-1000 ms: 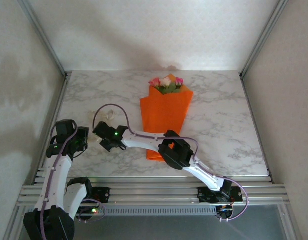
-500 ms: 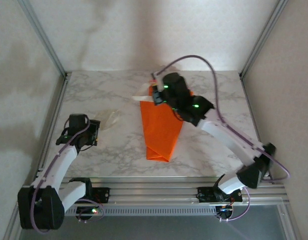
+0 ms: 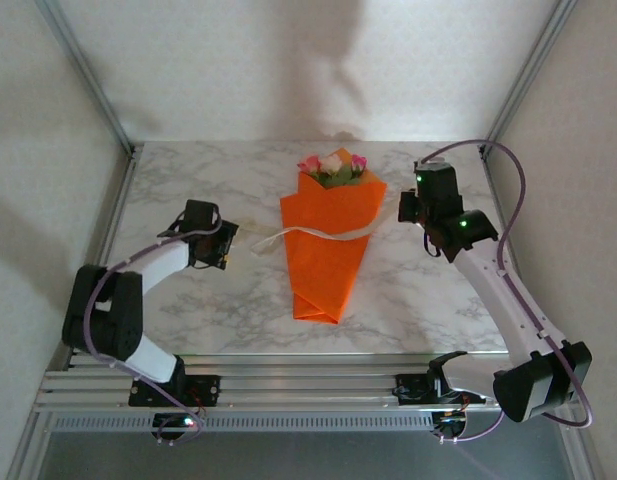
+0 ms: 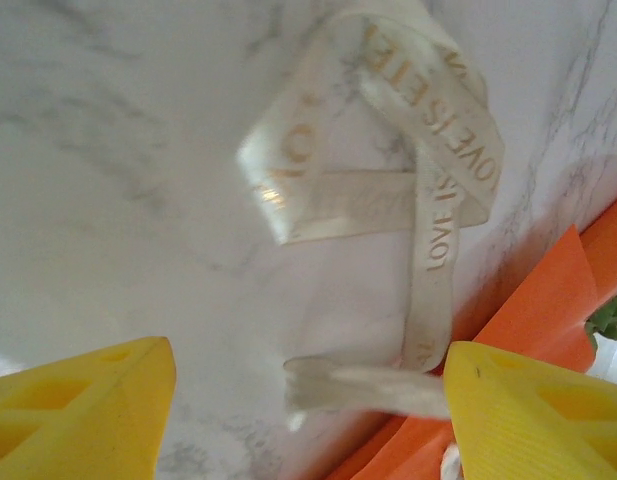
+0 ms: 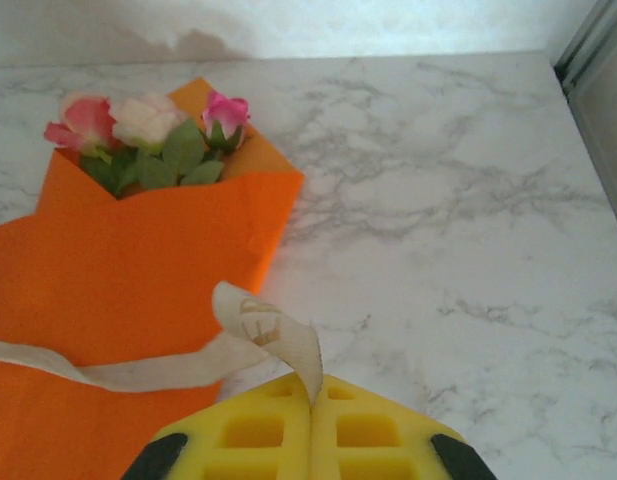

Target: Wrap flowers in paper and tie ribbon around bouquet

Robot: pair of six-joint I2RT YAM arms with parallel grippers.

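My right claw (image 5: 313,392) is clamped on one end of the narrow cream-white translucent ribbon (image 3: 310,233). The ribbon runs across the bright orange paper sheet (image 3: 326,265), folded round the small pink and cream artificial roses (image 3: 332,166). My left claw (image 4: 308,365) stands apart. The ribbon's other end lies looped on the white marble worktop (image 3: 438,290) by its yellow fingers (image 4: 88,400).

The ribbon (image 4: 438,215) is carrying gold capital lettering. On the strand running down toward the paper (image 4: 553,300), "LOVE IS" is reading clearly. On the loop farther from the paper, "IS ETE" is showing before the curve cuts it off. "LO" is showing on the fold farthest from the paper. In the right wrist view, a gold mark on the ribbon (image 5: 256,325) is showing too blurred to read.
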